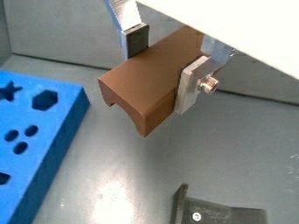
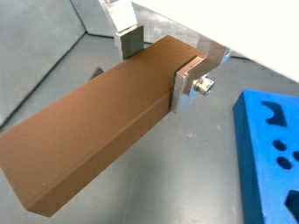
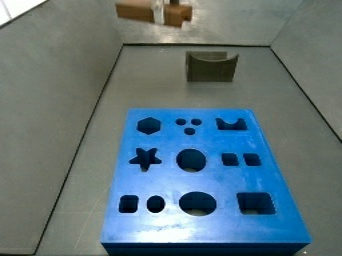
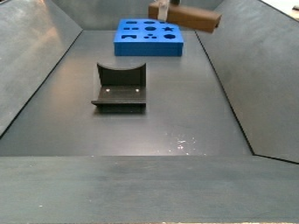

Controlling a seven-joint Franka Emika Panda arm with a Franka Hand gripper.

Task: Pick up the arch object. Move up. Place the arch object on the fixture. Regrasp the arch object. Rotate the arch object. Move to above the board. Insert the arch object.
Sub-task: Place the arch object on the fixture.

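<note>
- Wrist views both show arch object (image 2: 93, 131) clamped between silver plates with dark pads, near one end, long body jutting out free; arched notch visible on end face in a wrist view (image 1: 138, 96).
- Jaws (image 1: 170, 59) closed on arch object, plates flat against two opposite long faces; gripper seen in a side view (image 3: 170, 12) at frame's 12 o'clock, high above floor.
- Held clear in the air, touching nothing else; in a side view (image 4: 187, 17) hanging above and beside far end of board.
- Judged stiff and solid, wood-like, flat faces smooth: likely light enough for a pinch, yet an off-centre grip leaves a long lever, so prone to tilt or slip if bumped.
- Best hold, as a judgement: across flat long faces, closer to mid-length, notch end left free for seating.
- Fixture (image 3: 210, 66) on floor, at about 5 o'clock from held piece in that side view, well apart; upright back and base plate plain in the opposite side view (image 4: 119, 86); corner of base also glimpsed in a wrist view (image 1: 216, 210).
- Board (image 3: 198, 172) flat on floor, at 6 o'clock from fixture, holes open upward; arch cut-out (image 3: 231, 123) at far right corner.
- Likely step: carried up, placing on fixture not yet done.
</note>
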